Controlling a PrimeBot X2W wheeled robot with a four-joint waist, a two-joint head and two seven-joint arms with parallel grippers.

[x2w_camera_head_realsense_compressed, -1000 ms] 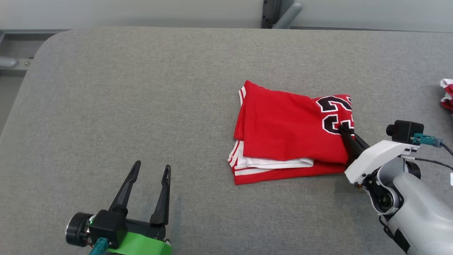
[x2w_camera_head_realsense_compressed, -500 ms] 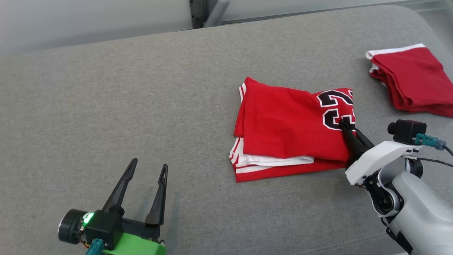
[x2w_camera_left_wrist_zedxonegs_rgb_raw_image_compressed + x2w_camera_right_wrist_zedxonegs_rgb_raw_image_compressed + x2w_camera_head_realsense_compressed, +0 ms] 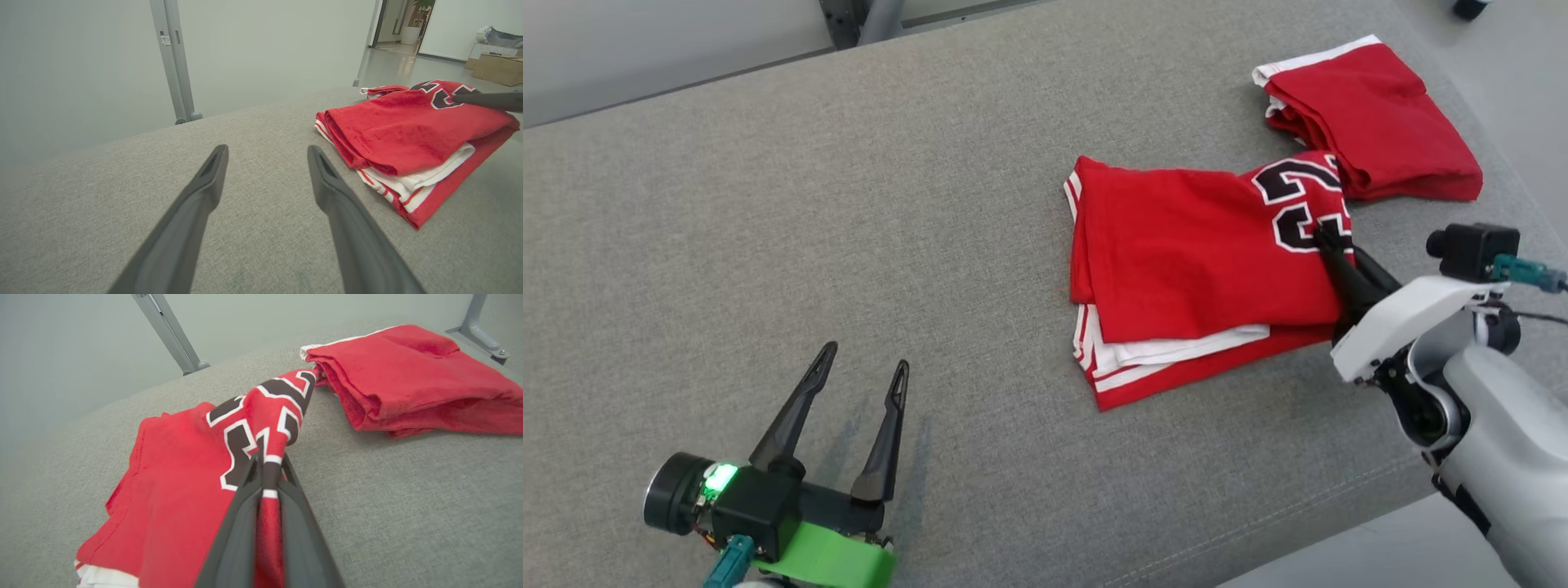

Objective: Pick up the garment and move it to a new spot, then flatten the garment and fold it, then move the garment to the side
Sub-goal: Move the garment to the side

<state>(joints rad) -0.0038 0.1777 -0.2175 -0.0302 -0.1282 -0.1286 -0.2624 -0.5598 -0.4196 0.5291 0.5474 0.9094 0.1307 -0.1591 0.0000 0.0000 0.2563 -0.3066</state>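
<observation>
Our red jersey [image 3: 1192, 269] lay folded on the grey table [image 3: 849, 204], over on the right side. It had a black number with white edges on top, and white stripes peeked out at the near edge. Another folded red garment [image 3: 1372, 122] sat just past its far corner. The two were so close that we could not tell if they touched.

Our right gripper [image 3: 1323, 237] was squeezed shut on the jersey, right by the number. The cloth stood up in a little ridge between the two dark fingers. Our left gripper [image 3: 865, 357] had its fingers wide apart and held nothing. It sat low over the table, well away from the jersey.

We thought the jersey would be light, soft and floppy – not stiff at all. It would bend wherever we pulled it. If we lifted it high by one spot, the folds might fall open. We could not see if the bottom layers were in the pinch too. So we thought it best to hold the edge where all the layers meet and slide it gently sideways – keeping it low on the table.
</observation>
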